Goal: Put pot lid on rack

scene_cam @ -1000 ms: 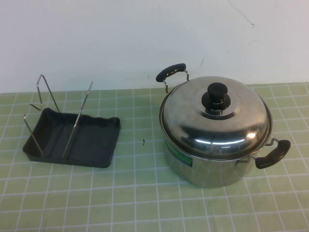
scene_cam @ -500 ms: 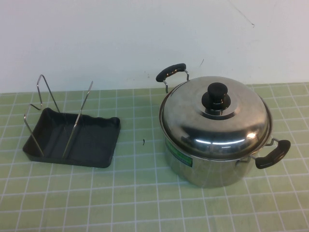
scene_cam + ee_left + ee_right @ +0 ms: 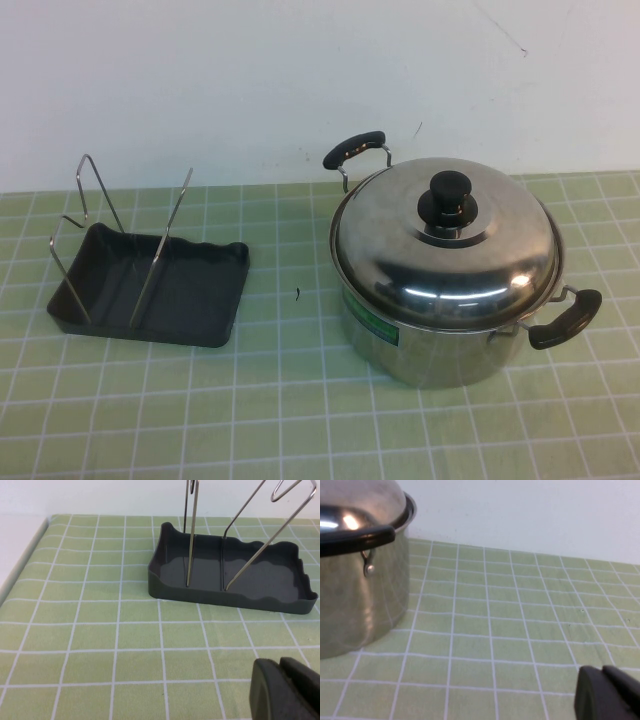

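Observation:
The shiny domed pot lid (image 3: pixel 445 250) with a black knob (image 3: pixel 447 195) rests on the steel pot (image 3: pixel 420 345) at the right in the high view. Its edge also shows in the right wrist view (image 3: pixel 365 500). The dark grey rack (image 3: pixel 150 285) with upright wire loops (image 3: pixel 160 240) stands at the left; it also shows in the left wrist view (image 3: pixel 235 575). My left gripper (image 3: pixel 282 666) is shut and empty, high over the cloth short of the rack. My right gripper (image 3: pixel 602 674) is shut and empty, off to one side of the pot. Neither arm shows in the high view.
A green checked cloth (image 3: pixel 290 400) covers the table. A white wall (image 3: pixel 250 80) runs along the back. The pot has two black handles (image 3: pixel 565 318). The table's edge (image 3: pixel 20 565) shows in the left wrist view.

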You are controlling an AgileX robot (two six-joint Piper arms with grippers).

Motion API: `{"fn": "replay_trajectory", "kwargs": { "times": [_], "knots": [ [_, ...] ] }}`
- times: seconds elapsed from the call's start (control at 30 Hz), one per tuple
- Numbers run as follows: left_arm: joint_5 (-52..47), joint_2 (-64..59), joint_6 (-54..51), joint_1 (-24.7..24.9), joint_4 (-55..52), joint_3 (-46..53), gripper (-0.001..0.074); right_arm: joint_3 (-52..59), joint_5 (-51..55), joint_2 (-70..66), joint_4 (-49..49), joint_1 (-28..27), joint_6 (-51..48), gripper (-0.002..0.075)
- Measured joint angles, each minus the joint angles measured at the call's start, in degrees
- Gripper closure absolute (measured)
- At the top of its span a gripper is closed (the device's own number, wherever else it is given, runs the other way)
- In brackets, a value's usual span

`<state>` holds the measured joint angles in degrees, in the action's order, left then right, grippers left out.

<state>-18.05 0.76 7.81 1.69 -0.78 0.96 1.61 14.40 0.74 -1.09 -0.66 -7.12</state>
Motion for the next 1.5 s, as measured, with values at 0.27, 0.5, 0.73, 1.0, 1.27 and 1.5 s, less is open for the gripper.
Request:
{"fn": "replay_trajectory", "kwargs": {
  "times": [0.27,0.5,0.73,1.0,1.27,1.5],
  "knots": [
    [0.3,0.0,0.0,0.0,-0.3,0.0,0.0737,0.0,-0.8,0.0,0.0,0.0,0.0,0.0727],
    [17.0,0.0,0.0,0.0,-6.0,0.3,0.0737,0.0,-8.9,0.0,0.0,0.0,0.0,0.0727],
    [39.4,0.0,-0.1,0.0,-7.0,0.3,0.0737,0.0,-32.3,0.0,0.0,0.0,0.0,0.0727],
    [49.9,0.0,-0.1,0.0,-7.2,0.3,0.0737,0.0,-47.7,0.1,0.6,0.0,-0.9,0.0727],
    [43.9,0.0,2.1,0.0,-9.5,-5.8,0.0737,-6.1,-33.4,0.1,0.0,0.0,-0.4,0.0727],
    [38.2,-4.2,5.0,0.0,-10.3,-13.6,0.0737,-17.3,-26.4,-8.6,-6.4,0.0,1.5,0.0727]
  ]
}}
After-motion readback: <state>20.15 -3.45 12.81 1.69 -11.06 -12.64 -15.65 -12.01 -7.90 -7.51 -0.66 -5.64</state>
